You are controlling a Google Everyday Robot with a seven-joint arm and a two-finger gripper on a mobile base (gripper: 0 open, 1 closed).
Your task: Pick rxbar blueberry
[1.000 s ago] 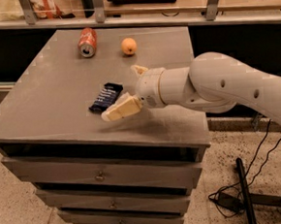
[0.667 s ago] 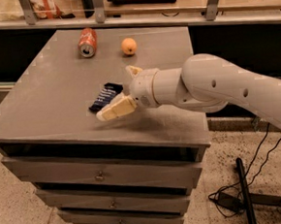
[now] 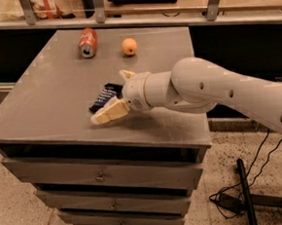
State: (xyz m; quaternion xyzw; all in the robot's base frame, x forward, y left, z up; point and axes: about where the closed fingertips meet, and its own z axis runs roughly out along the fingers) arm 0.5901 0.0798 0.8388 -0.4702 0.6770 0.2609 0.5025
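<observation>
The rxbar blueberry (image 3: 102, 98), a flat dark bar with white print, lies on the grey cabinet top (image 3: 51, 92) near its middle. My gripper (image 3: 108, 98) reaches in from the right, low over the top. It is open and straddles the bar. One cream finger (image 3: 110, 112) lies just in front of the bar, and the other finger (image 3: 126, 75) sits behind its far end. The bar's right end is hidden by the wrist.
A red soda can (image 3: 87, 42) lies on its side at the back of the top. A small orange fruit (image 3: 129, 46) sits to its right. Below are drawers (image 3: 99, 176). Cables and a dark stand (image 3: 245, 194) lie on the floor at right.
My gripper has slid a little to the left, and the fingers now sit further along the bar. The bar, can and fruit have not moved.
</observation>
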